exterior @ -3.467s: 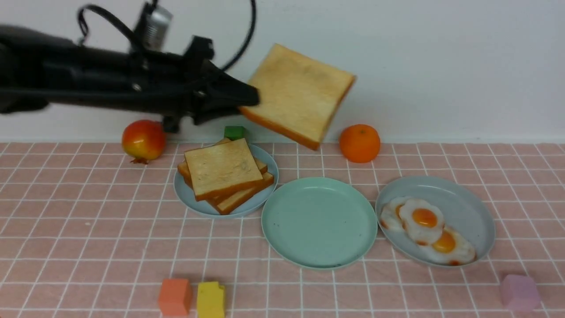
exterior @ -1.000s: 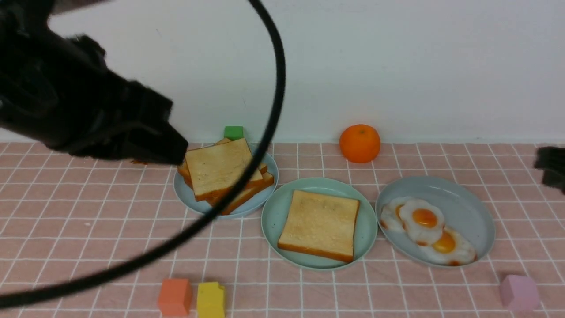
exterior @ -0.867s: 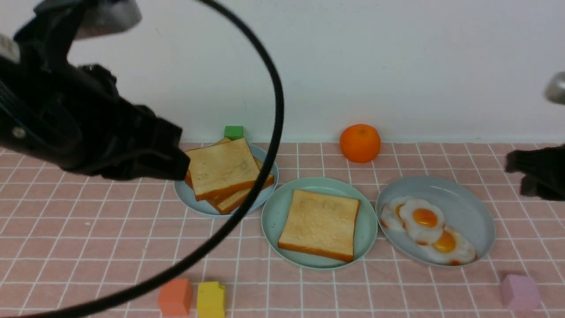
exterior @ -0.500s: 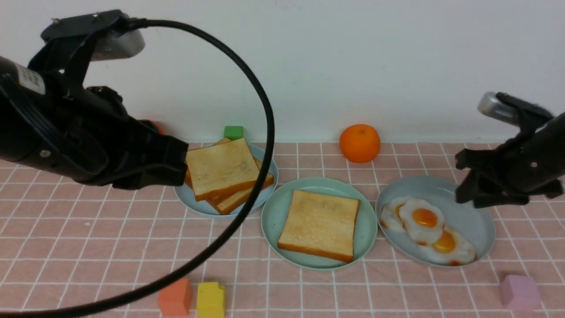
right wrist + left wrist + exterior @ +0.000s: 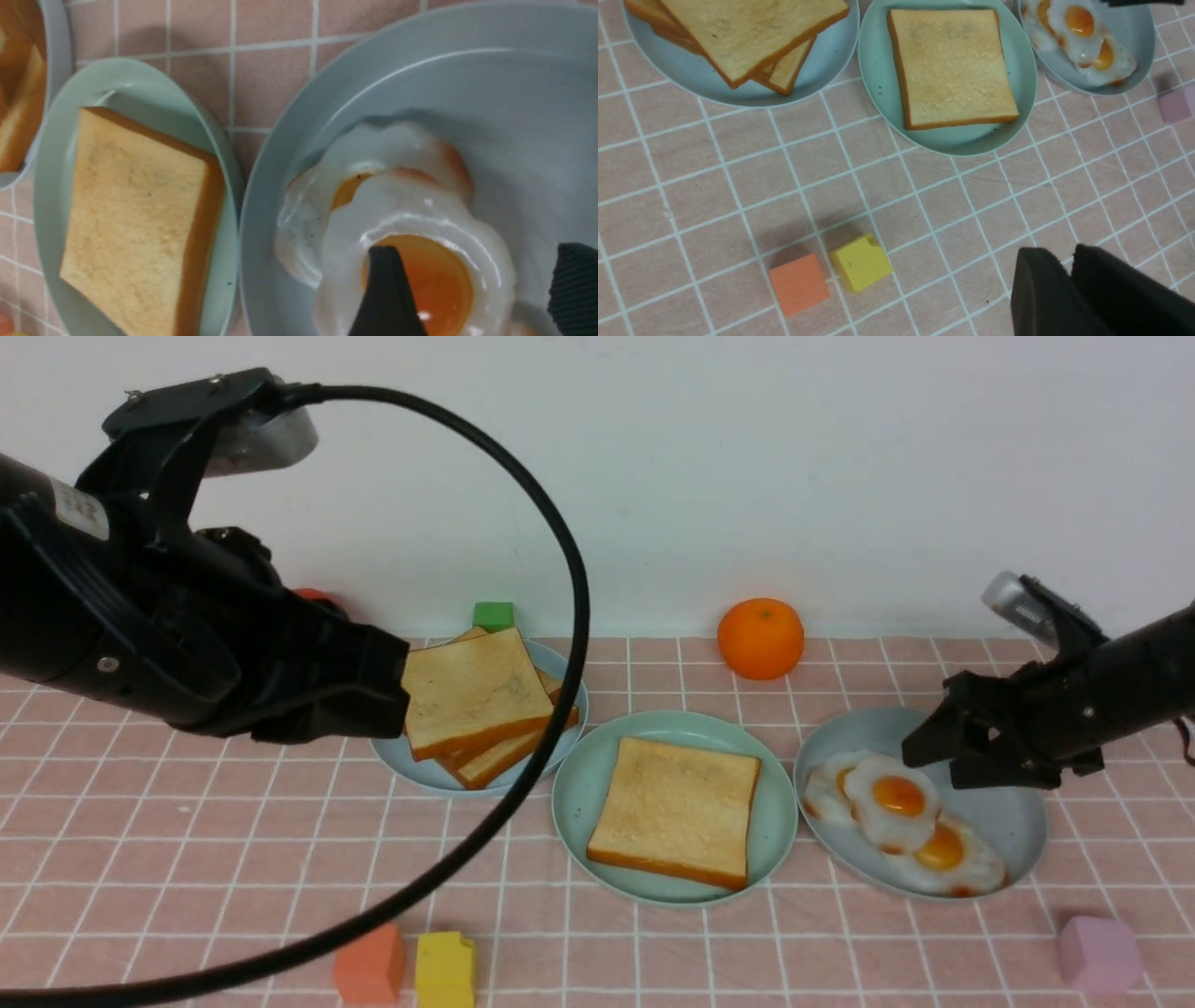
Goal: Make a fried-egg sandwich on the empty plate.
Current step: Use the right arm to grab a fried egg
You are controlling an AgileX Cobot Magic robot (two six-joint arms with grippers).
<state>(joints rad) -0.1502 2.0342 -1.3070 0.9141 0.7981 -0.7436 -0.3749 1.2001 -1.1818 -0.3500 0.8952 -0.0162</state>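
Note:
The mint-green plate (image 5: 577,803) sits mid-table with one toast slice (image 5: 674,810) lying flat on it, its top bare. On the pale blue-grey plate (image 5: 1004,751) to the right lie overlapping fried eggs (image 5: 894,798). My right gripper (image 5: 920,758) hovers open just above them; in the right wrist view its fingers (image 5: 380,280) straddle the top egg's yolk (image 5: 439,280) without gripping it. My left gripper (image 5: 400,698) is nearly shut and holds nothing, raised at the left edge of the toast stack (image 5: 476,695). In the left wrist view that gripper (image 5: 1066,254) is over bare tablecloth.
An orange (image 5: 761,637) and a green cube (image 5: 495,615) stand by the back wall. Orange (image 5: 371,964) and yellow (image 5: 445,971) cubes lie at the front, a lilac cube (image 5: 1100,954) at front right. The left arm's cable (image 5: 560,551) loops across the toast stack.
The toast went from my left gripper onto the mint-green plate, and that arm drew back left. My right arm came in from the right over the eggs and opened its jaws.

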